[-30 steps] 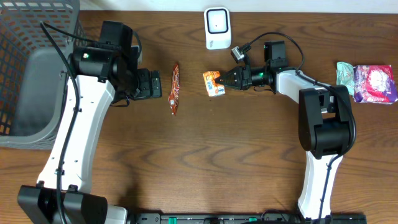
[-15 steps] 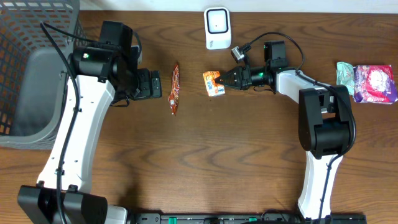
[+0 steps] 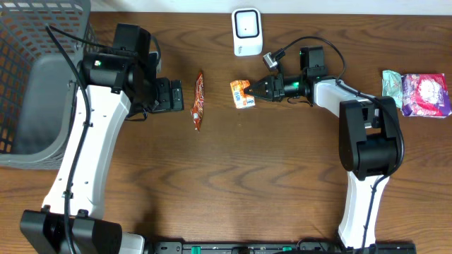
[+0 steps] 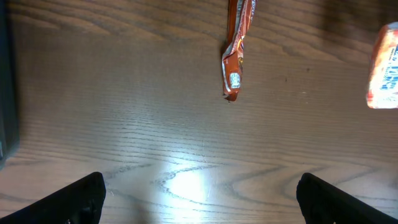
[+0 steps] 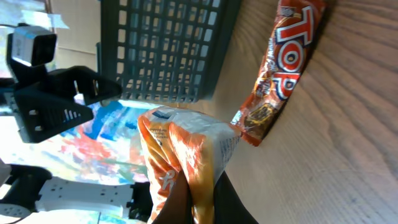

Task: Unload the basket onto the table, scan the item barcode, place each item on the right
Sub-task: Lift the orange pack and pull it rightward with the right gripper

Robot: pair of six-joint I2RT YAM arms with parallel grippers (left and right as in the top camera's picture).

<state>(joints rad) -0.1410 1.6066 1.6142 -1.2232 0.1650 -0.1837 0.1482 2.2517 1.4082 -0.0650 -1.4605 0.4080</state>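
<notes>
table [image 3: 226,176]: wood | on it: candy bar [image 3: 198,101]; scanner [image 3: 246,32]; basket [image 3: 14,42]; pink packet [image 3: 425,95]

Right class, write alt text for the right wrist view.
The right jaws pinch a small orange-and-white crinkled packet. Behind it a long orange TOP-branded wrapper lies on the brown wooden table, with a grey plastic lattice basket beyond.

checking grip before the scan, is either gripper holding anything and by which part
The right gripper is shut on the orange packet, pinching the end nearest its own arm. The left gripper is open and holds nothing.
</notes>
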